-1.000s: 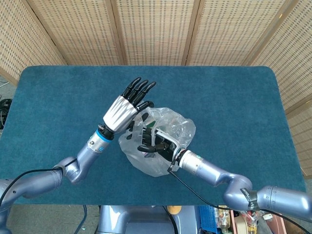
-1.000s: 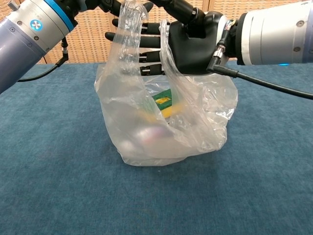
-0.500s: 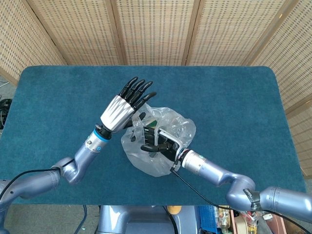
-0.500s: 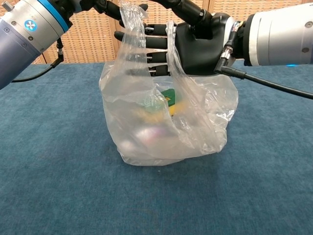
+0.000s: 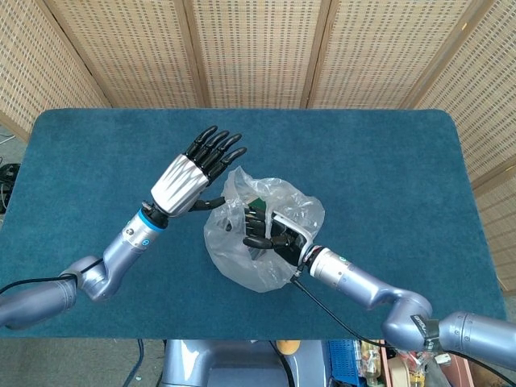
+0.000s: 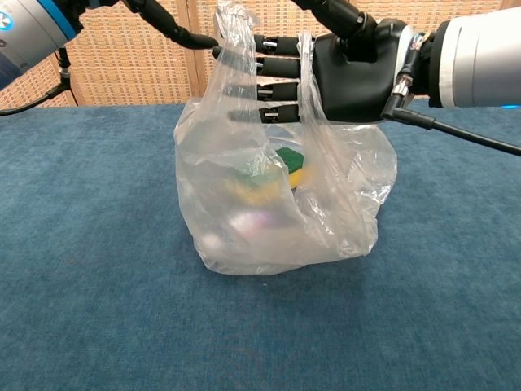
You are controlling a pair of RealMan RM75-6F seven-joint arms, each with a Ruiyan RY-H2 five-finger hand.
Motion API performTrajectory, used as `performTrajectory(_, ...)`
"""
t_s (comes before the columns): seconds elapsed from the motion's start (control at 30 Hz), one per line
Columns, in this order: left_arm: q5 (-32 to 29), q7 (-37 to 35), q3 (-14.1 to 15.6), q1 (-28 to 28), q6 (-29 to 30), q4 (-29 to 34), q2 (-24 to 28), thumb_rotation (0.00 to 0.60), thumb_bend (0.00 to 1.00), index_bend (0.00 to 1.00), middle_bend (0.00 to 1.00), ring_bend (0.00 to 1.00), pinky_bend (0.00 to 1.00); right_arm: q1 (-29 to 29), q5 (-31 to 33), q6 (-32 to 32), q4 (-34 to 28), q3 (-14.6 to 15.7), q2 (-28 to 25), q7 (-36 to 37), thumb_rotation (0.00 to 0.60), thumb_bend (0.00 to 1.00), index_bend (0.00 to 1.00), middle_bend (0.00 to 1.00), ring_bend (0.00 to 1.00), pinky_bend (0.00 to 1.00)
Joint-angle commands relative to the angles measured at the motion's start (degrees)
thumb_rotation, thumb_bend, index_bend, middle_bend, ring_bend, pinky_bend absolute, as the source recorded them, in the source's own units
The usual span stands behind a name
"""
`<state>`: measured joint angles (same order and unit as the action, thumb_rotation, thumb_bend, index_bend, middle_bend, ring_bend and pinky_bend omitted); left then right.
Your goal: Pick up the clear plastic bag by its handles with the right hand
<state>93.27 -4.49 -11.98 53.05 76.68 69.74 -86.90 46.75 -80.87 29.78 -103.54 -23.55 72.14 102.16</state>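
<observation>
The clear plastic bag [image 6: 277, 212] stands on the blue table [image 6: 89, 269] with a green and yellow item and a pale item inside. Its two handles [image 6: 234, 49] are pulled upward. My right hand [image 6: 350, 69] comes in from the right, its straight fingers threaded through both handle loops and not curled around them. From above, the right hand [image 5: 270, 230] lies over the bag [image 5: 282, 266] mouth. My left hand [image 5: 189, 169] hovers left of the bag with fingers spread and nothing in it. In the chest view one left fingertip [image 6: 203, 39] reaches the left handle's edge.
A wicker screen [image 5: 258, 48] stands behind the table. Blue tabletop [image 5: 387, 177] stretches wide on all sides of the bag. A cable [image 6: 464, 134] trails from my right wrist.
My left hand has drawn back to the left, away from the handle. My right hand has moved slightly right, and the bag has stayed in about the same place.
</observation>
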Motion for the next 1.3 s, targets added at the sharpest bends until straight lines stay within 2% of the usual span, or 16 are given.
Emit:
performTrajectory(0.03, 0.3, -0.3, 0.3, -0.4, 0.2, 0.0, 0.7, 0.593, 0.15, 0.00, 0.00, 0.00, 0.00, 0.0, -0.4, 0.1, 0.0, 0.2, -0.2, 0.4, 0.600, 0.16, 0.30, 0.40, 0.21, 0.10)
performTrajectory(0.27, 1.8, -1.7, 1.5, -1.7, 2.0, -0.8, 2.6, 0.593, 0.14, 0.00, 0.00, 0.00, 0.00, 0.2, -0.7, 0.6, 0.2, 0.5, -0.7, 1.9, 0.600, 0.17, 0.30, 0.40, 0.21, 0.10)
performTrajectory(0.67, 1.7, -7.3, 3.4, -7.1, 5.7, -3.0, 10.0, 0.600, 0.14, 0.00, 0.00, 0.00, 0.00, 1.4, 2.2, 0.5, 2.2, -0.8, -0.7, 3.7, 0.600, 0.17, 0.30, 0.40, 0.21, 0.11)
performTrajectory(0.97, 1.3, -11.2, 4.3, -10.1, 8.1, -6.3, 11.4, 0.600, 0.14, 0.00, 0.00, 0.00, 0.00, 2.8, 6.7, -0.1, 5.2, -1.3, 1.1, -0.9, 0.600, 0.17, 0.30, 0.40, 0.20, 0.11)
performTrajectory(1.3, 1.2, -14.3, 4.8, -12.7, 10.4, -9.0, 11.4, 0.600, 0.14, 0.00, 0.00, 0.00, 0.00, 2.2, 12.1, 0.1, 4.4, -3.7, 1.4, -5.7, 0.600, 0.18, 0.30, 0.40, 0.21, 0.11)
